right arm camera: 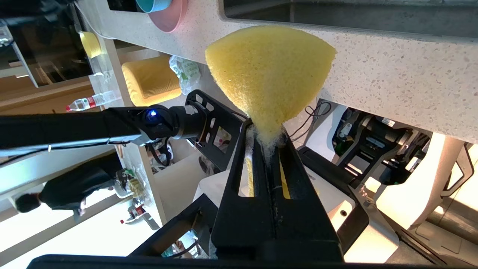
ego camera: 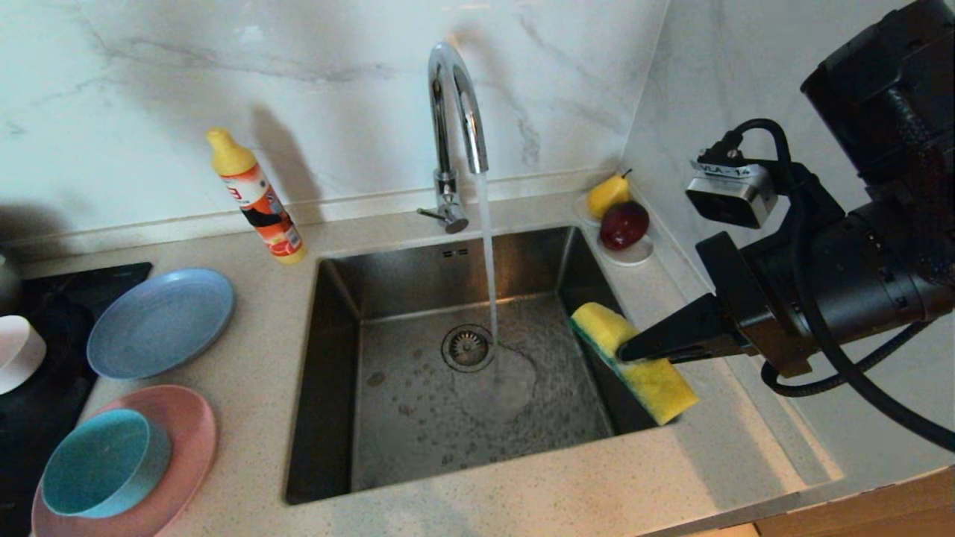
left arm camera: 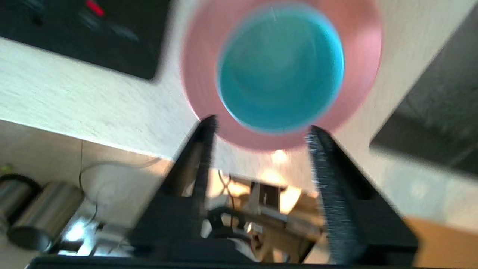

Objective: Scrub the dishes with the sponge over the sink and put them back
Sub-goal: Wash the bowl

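Left tool (left arm camera: 261, 129) wide, empty, above teal bowl (left arm camera: 280, 67) on pink plate (left arm camera: 358, 74): misaligned grab tips bowl. Right tool (ego camera: 634, 350) pinches sponge (ego camera: 634, 362); may slip.

Yellow sponge (ego camera: 634, 359) w/ green side, pinched above sink's (ego camera: 328, 373) right rim. Teal bowl (ego camera: 101, 462) upright on pink plate (ego camera: 190, 440); blue-grey plate (ego camera: 160, 321) beside (pale bowl (ego camera: 19, 350) at far left).

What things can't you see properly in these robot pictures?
- Head view: the pale bowl is cut off by the picture's left edge.
- Head view: the left gripper is out of frame; only its wrist view shows it.
- Left wrist view: the teal bowl on the pink plate is blurred.
- Right wrist view: the sponge blocks part of the counter.
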`<state>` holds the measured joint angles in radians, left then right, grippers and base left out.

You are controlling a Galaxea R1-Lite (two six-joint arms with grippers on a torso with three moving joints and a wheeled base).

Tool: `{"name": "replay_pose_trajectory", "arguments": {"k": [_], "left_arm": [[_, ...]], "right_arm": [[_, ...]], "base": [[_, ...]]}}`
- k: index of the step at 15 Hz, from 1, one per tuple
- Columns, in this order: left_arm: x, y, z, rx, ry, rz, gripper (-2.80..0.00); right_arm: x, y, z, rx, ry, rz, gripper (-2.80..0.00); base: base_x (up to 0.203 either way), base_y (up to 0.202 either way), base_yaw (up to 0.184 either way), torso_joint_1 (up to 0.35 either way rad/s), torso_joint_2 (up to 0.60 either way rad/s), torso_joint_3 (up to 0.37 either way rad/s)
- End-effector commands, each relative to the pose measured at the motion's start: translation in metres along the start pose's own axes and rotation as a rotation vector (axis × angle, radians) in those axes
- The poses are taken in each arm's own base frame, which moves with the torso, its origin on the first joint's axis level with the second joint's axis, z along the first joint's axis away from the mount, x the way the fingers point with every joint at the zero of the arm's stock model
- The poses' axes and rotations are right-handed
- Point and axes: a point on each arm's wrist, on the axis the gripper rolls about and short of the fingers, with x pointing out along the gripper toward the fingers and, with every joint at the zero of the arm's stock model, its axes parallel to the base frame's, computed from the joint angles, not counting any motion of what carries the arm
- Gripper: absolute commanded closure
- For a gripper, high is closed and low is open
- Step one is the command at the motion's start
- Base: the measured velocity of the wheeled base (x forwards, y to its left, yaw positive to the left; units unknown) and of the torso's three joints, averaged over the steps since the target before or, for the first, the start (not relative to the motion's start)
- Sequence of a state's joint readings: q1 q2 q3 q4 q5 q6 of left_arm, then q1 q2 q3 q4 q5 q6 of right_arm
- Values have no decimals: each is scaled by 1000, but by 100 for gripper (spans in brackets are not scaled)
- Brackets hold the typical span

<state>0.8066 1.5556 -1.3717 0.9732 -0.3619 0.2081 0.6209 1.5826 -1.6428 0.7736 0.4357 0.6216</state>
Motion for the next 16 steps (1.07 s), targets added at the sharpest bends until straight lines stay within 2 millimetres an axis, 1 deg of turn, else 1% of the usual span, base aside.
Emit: {"name": "replay_pose_trajectory", "arguments": {"k": [1,3,5,7,8,10,13,16], "left_arm": [[10,-11,-18,17,71,-29,-280],[23,-11,-26,16,107,-37,-280],[40,-6,-31,16,107,1,-280],[57,1,-30,4,73,57,-280],[61,4,-28,-11,67,68,-280],[63,4,-27,-17,71,68,-280],[68,5,-33,-40,101,59,-280],[80,8,-37,-56,151,47,-280]], "right_arm": [[2,-1,0,7,10,-3,0],[3,-1,0,7,11,-5,0],[3,-2,-1,9,15,-8,0],[4,-3,-1,11,17,-10,0],[4,-3,-1,10,17,-10,0],[5,-4,-1,13,22,-14,0],[6,-5,-2,16,27,-15,0],[6,-6,-3,20,26,-19,0]], "base": [[0,0,0,0,0,0],[0,0,0,0,0,0],[0,0,0,0,0,0],[0,0,0,0,0,0],[0,0,0,0,0,0],[0,0,0,0,0,0],[0,0,0,0,0,0],[0,0,0,0,0,0]]}}
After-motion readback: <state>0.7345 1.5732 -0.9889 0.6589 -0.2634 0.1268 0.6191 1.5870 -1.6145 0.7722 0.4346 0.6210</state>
